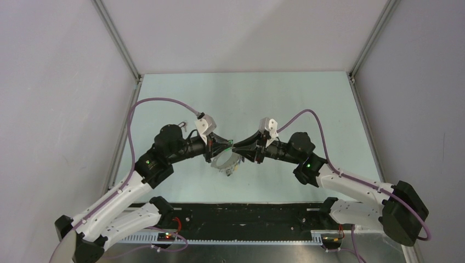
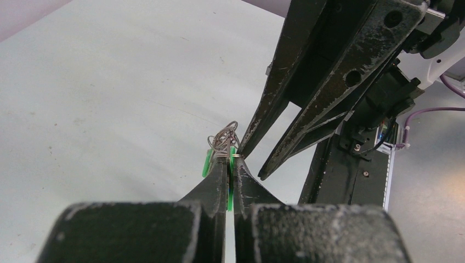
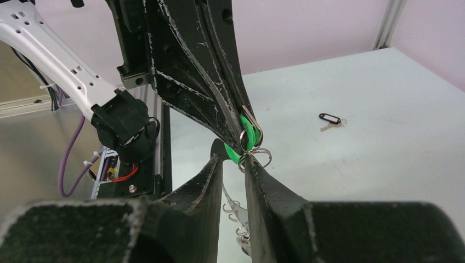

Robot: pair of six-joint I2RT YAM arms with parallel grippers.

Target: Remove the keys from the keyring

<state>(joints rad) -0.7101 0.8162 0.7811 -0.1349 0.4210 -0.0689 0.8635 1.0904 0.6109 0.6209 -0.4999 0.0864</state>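
Observation:
Both grippers meet above the middle of the table. My left gripper (image 2: 231, 159) (image 1: 230, 147) is shut on a flat green key head (image 2: 232, 189) (image 3: 244, 134), with a bunch of small wire rings (image 2: 224, 137) at its tips. My right gripper (image 3: 231, 159) (image 1: 239, 152) is open by a narrow gap. Its tips sit at the green head's lower corner, and one fingertip (image 3: 248, 162) touches a small split ring (image 3: 261, 157). The keyring (image 1: 220, 163) hangs below the grippers with silver keys (image 1: 231, 170) (image 3: 239, 216) on it. Which ring each key hangs from is hard to tell.
A lone key with a black tag (image 3: 329, 119) lies on the pale table (image 1: 307, 104) beyond the grippers in the right wrist view. White walls with metal frame posts (image 1: 118, 41) close in the table. A black rail (image 1: 247, 213) runs along the near edge.

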